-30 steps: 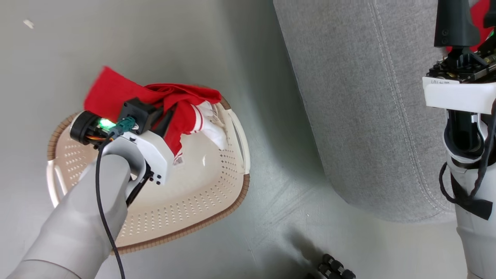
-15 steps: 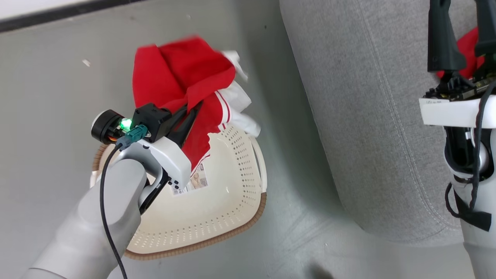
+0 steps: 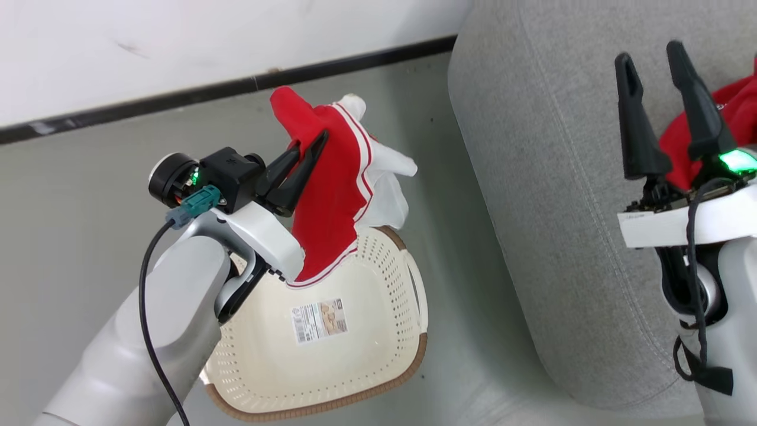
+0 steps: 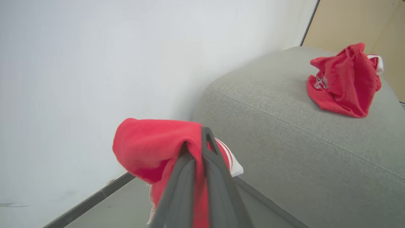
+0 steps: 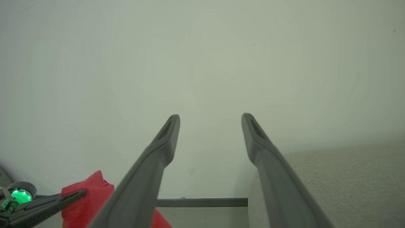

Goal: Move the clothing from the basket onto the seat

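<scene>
My left gripper (image 3: pixel 316 142) is shut on a red garment with white stripes (image 3: pixel 331 195), holding it up above the far rim of the cream basket (image 3: pixel 378 349). The basket's bottom is bare with a barcode sticker (image 3: pixel 319 319). In the left wrist view the garment (image 4: pixel 148 148) drapes over the closed fingers (image 4: pixel 205 148). A second red garment (image 4: pixel 346 82) lies on the grey seat (image 4: pixel 284 126), also seen in the head view as a red heap (image 3: pixel 680 142) behind my right gripper. My right gripper (image 3: pixel 650 56) is open over the seat (image 3: pixel 556 177), holding nothing; its fingers (image 5: pixel 167 136) spread wide.
A white wall with a dark baseboard (image 3: pixel 236 89) runs behind the basket. Grey floor (image 3: pixel 71 236) surrounds the basket, with a narrow strip of it between basket and sofa side. A tan panel (image 4: pixel 351 22) stands behind the seat.
My left gripper has lifted the red garment clear out of the basket and up. The head camera has tilted upward, bringing the wall into view. The right gripper stays open.
</scene>
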Controlling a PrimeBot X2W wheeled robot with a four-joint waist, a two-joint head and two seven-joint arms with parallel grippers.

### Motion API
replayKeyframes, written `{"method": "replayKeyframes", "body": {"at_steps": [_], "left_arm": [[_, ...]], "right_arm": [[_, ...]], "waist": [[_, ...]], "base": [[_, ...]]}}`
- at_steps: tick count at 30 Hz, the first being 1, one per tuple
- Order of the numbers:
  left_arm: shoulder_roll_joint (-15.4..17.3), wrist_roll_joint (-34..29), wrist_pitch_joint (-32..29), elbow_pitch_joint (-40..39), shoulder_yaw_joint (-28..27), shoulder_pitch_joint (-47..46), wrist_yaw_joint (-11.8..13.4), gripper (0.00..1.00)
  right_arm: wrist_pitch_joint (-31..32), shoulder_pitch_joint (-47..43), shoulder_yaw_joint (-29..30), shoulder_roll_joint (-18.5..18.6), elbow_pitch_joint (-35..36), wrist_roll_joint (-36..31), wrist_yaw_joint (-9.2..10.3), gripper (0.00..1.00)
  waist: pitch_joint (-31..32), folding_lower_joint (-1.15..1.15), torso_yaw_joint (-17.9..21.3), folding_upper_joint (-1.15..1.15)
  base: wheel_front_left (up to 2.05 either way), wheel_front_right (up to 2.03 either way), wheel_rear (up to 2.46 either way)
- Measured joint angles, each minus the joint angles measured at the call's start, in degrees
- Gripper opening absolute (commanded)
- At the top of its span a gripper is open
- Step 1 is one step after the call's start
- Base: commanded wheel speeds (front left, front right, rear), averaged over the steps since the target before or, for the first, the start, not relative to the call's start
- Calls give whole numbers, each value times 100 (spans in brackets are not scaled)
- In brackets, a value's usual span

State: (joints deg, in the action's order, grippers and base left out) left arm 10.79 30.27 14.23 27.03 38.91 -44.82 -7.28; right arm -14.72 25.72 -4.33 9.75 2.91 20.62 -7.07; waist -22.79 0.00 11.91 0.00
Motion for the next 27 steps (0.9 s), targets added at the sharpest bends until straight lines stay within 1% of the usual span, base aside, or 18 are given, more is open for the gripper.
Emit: {"method": "replayKeyframes", "body": {"at_steps": [9, 15, 20, 26, 27], "left_arm": [[40, 157, 5, -383, -74, 0, 0, 0], [42, 268, -63, -477, -67, 1, 0, 0], [19, 355, -166, -569, 18, 108, 0, 0], [-10, 432, -289, -619, 93, 266, 0, 0], [-14, 488, -309, -654, 113, 328, 0, 0]], "right_arm": [[0, -444, -192, 53, -174, 107, 0, 100], [0, -690, -312, 166, -269, 131, 0, 100], [0, -910, -597, 242, -393, 213, -1, 100], [0, -970, -875, 372, -538, 311, 0, 100], [1, -1038, -1009, 431, -576, 318, 0, 100]], "waist": [[613, 0, -138, 0], [958, 0, -212, 0], [1204, 0, -263, 0], [1407, 0, -314, 0], [1473, 0, -339, 0]], "base": [[0, 0, 0], [0, 0, 0], [0, 0, 0], [0, 0, 0], [0, 0, 0]]}}
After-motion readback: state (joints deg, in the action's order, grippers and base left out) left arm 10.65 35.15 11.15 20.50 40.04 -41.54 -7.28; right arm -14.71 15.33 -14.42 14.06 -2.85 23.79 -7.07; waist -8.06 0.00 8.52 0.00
